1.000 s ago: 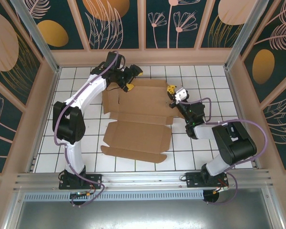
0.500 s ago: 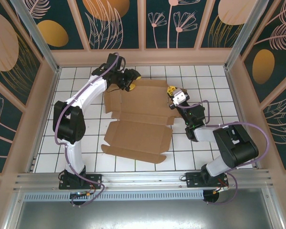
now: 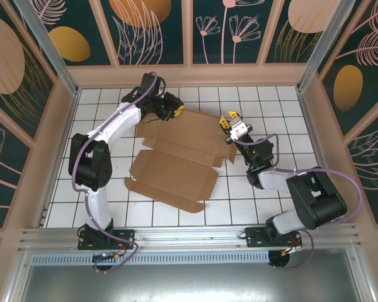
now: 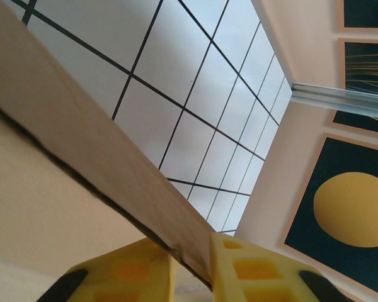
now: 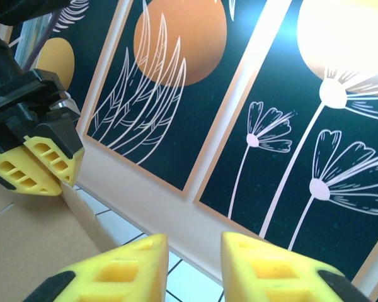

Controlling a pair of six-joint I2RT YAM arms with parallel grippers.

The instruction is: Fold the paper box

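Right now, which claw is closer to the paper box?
Left. The left claw is shut on the far edge of the paper box; the right claw hangs open beside its far right corner, gripping nothing.

The paper box (image 3: 176,160) lies mid-worktop (image 3: 271,201). The left gripper (image 3: 174,111) is at its far left corner, jaws astride a flap edge. The right gripper (image 3: 229,117) is just beside its far right corner.

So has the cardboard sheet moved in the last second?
Yes. The paper box has swung clockwise and slid left across the tiled table, its near-left corner now farther from the front rail.
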